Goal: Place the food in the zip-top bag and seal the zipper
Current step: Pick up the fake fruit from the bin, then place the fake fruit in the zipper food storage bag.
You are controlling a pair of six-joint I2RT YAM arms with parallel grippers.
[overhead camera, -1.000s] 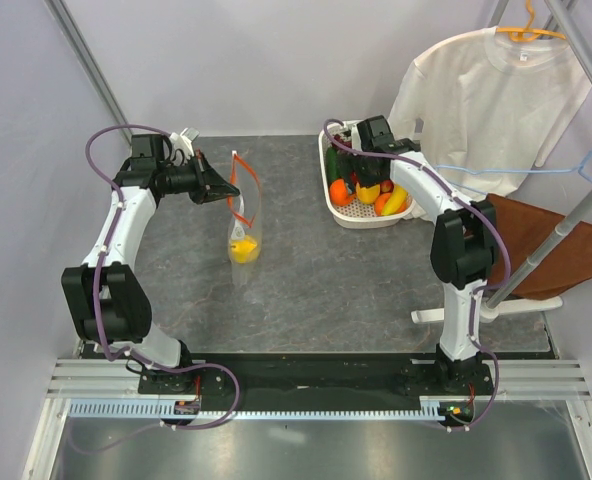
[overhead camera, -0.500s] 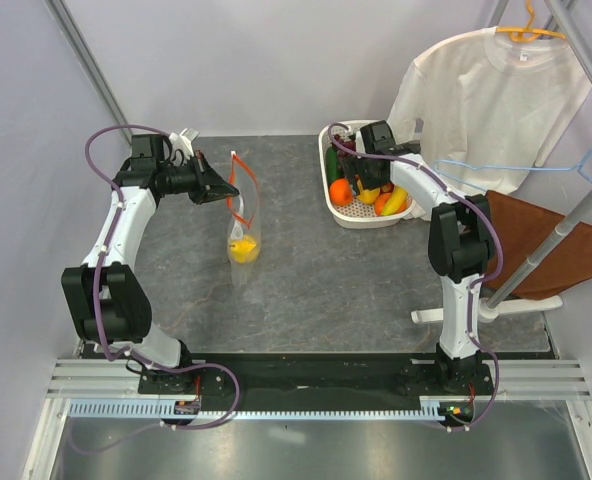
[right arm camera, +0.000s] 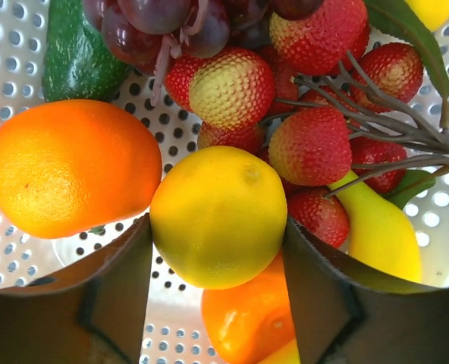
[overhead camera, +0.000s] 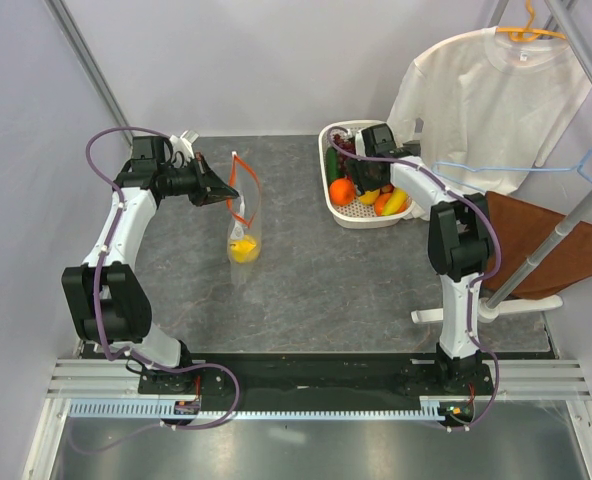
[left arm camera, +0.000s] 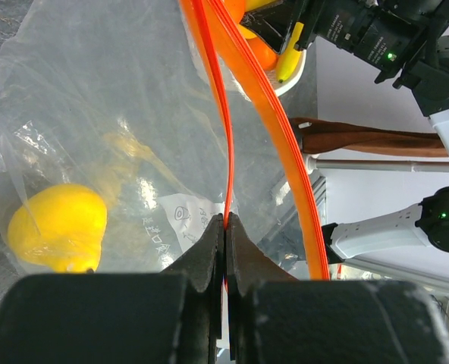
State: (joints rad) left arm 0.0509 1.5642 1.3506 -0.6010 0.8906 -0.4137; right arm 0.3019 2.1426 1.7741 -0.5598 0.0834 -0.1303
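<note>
Moved: right gripper [right arm camera: 217,243] sits lower in basket [overhead camera: 361,218], jaws narrowed about yellow fruit [right arm camera: 218,216] — firm grip unconfirmed.
Fruit: likely light, smooth, rigid — pinch across widest middle.
Left gripper [left arm camera: 224,227]: clamped on zipper [left arm camera: 218,114], zip-top bag [left arm camera: 95,114] hanging left-centre.

The grey, stone-patterned worktop [overhead camera: 316,280] carries three things. A clear zip-top bag [overhead camera: 244,228] stands on its bottom edge at about 9 o'clock (one yellow fruit [overhead camera: 242,250] sits inside). A white slotted basket [overhead camera: 362,221] rests at 1 o'clock, and a stand's white foot [overhead camera: 429,316] lies at 4 o'clock.
</note>
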